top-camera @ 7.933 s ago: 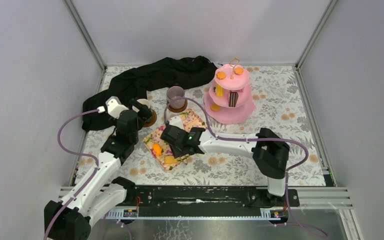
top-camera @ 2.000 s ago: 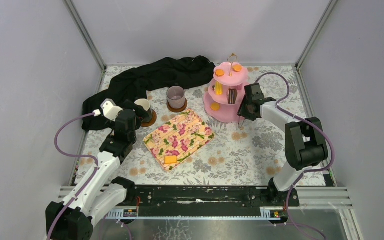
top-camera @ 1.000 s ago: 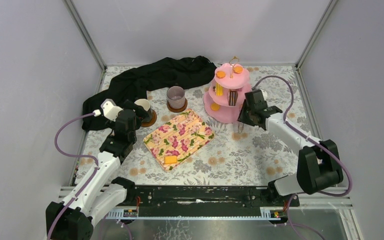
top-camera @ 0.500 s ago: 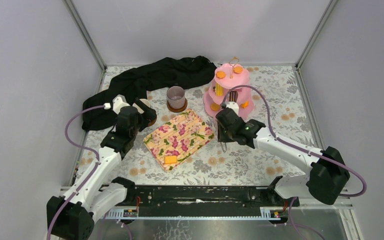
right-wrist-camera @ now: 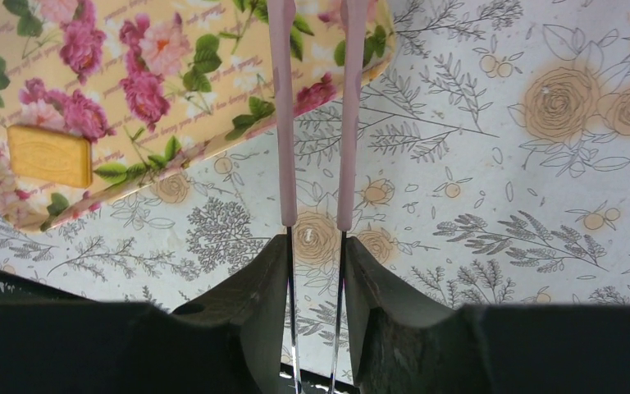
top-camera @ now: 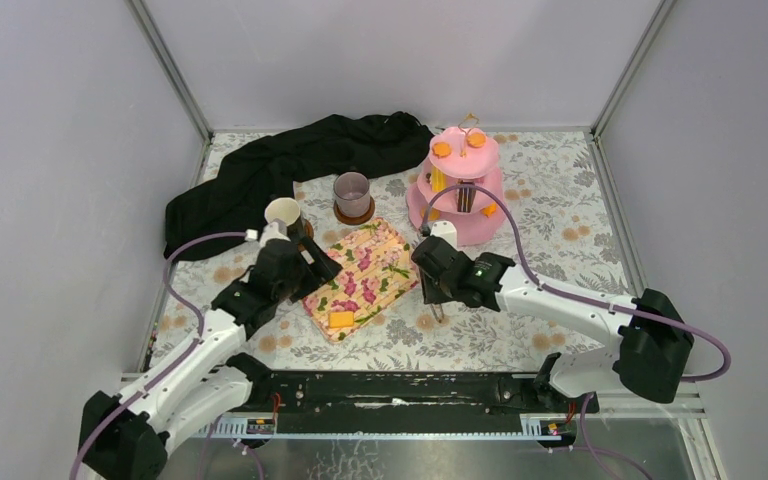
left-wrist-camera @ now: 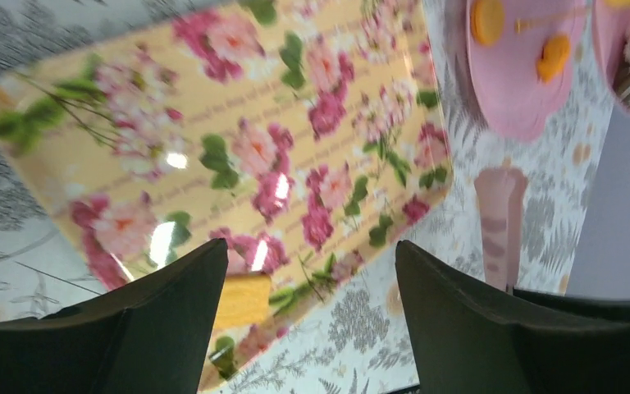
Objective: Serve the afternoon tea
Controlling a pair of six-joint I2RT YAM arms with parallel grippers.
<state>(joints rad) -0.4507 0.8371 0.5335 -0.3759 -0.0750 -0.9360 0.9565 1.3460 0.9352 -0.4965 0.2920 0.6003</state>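
A yellow biscuit (top-camera: pixel 341 320) lies on the near corner of the floral tray (top-camera: pixel 365 270). My left gripper (top-camera: pixel 320 268) hangs open and empty over the tray's left edge; in its wrist view (left-wrist-camera: pixel 310 246) the biscuit (left-wrist-camera: pixel 242 300) sits by the left finger. My right gripper (top-camera: pixel 435 292) is shut on pink-handled tongs (right-wrist-camera: pixel 282 123) that point down near the tray's right corner (right-wrist-camera: pixel 172 74), right of the biscuit (right-wrist-camera: pixel 49 154). The cream-lined mug (top-camera: pixel 283 213) and the mauve-grey mug (top-camera: pixel 351 191) stand on coasters behind. Orange (top-camera: pixel 442 150), yellow (top-camera: pixel 438 180) and brown (top-camera: pixel 465 197) cakes sit on the pink tiered stand (top-camera: pixel 470 228).
The black cloth (top-camera: pixel 290 165) lies bunched at the back left, behind the mugs. The stand rises at the back right of the tray and also shows in the left wrist view (left-wrist-camera: pixel 509 82). Frame posts and grey walls close the flowered table top on three sides.
My right arm has swung from the stand toward the tray's right corner with the tongs. My left arm left the cream-lined mug and came over the tray. The tray's orange cake is gone.
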